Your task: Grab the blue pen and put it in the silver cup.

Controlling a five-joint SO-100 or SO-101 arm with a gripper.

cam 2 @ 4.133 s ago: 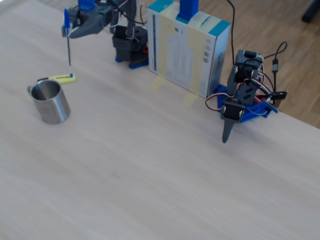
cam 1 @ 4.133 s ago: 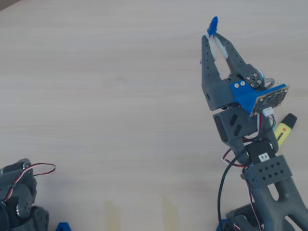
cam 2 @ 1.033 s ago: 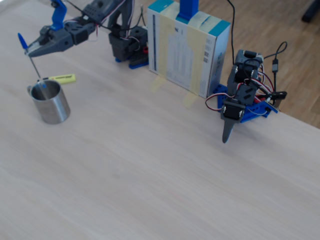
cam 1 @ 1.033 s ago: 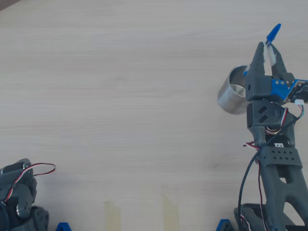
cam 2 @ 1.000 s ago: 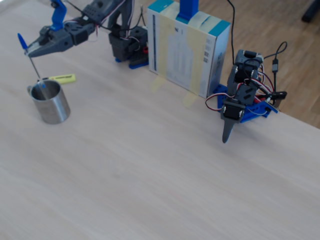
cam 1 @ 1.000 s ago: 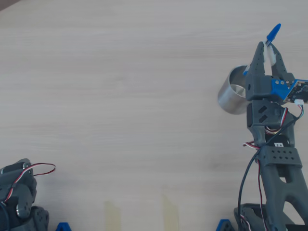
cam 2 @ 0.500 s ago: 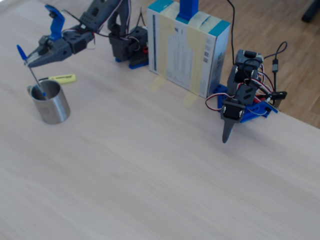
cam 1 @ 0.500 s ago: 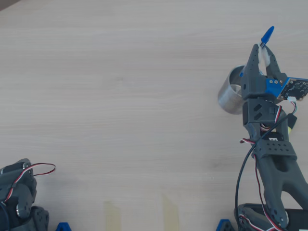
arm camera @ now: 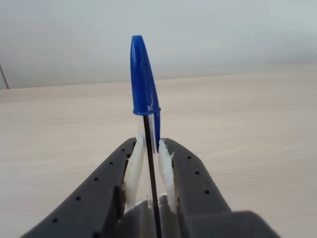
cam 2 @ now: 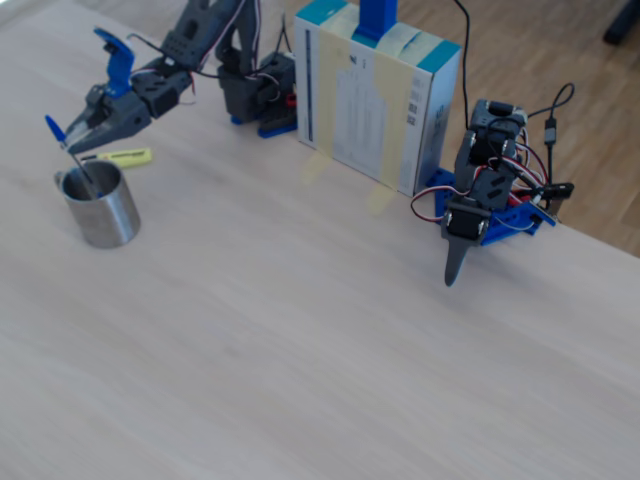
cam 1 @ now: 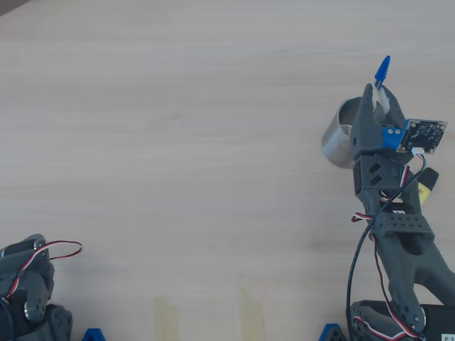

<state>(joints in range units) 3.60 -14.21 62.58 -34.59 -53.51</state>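
Observation:
My gripper (arm camera: 148, 146) is shut on the blue pen (arm camera: 143, 74), which stands upright between the padded fingers with its blue cap on top. In the overhead view the gripper (cam 1: 374, 96) hovers over the right rim of the silver cup (cam 1: 338, 138), and the pen's cap (cam 1: 382, 69) sticks out beyond it. In the fixed view the gripper (cam 2: 74, 147) holds the pen (cam 2: 56, 131) tilted above the cup (cam 2: 100, 208). The pen's lower end reaches down into the cup's mouth.
A yellow highlighter (cam 2: 128, 157) lies behind the cup, half under the arm in the overhead view (cam 1: 424, 193). A second arm (cam 2: 480, 190) rests folded at the right. A white and teal box (cam 2: 375, 95) stands at the table's back edge.

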